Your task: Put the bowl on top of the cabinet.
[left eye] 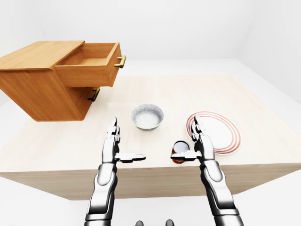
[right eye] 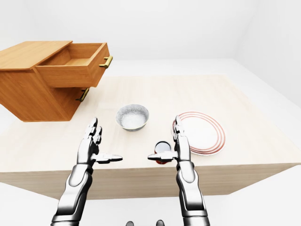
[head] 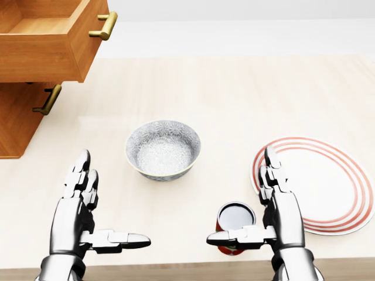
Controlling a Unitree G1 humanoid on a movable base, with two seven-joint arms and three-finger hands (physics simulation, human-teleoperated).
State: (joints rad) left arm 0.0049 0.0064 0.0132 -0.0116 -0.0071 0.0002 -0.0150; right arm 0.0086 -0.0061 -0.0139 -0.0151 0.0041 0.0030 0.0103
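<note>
Evidently we hold both hands, left [head: 88, 205] and right [head: 263, 202], spread and empty, flanking the bowl [head: 163, 150]. Nothing is gripped; the cabinet [left eye: 42, 80] top awaits.

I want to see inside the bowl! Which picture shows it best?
The head view: it looks down into the patterned grey ceramic bowl, large and unobstructed. Both eye views show it smaller and from about the same angle.

1. 1 wooden cabinet [left eye: 35, 87] with 2 drawers.
2. 2 brass drawer handles: upper handle [head: 104, 26], lower handle [head: 48, 99].
3. 1 patterned bowl [head: 163, 150].
4. 1 red-ringed plate [head: 325, 182].
5. 1 red cup [head: 235, 219].
6. 1 table [left eye: 263, 108].
7. 2 robot hands: left hand [head: 79, 205], right hand [head: 281, 205].
</note>
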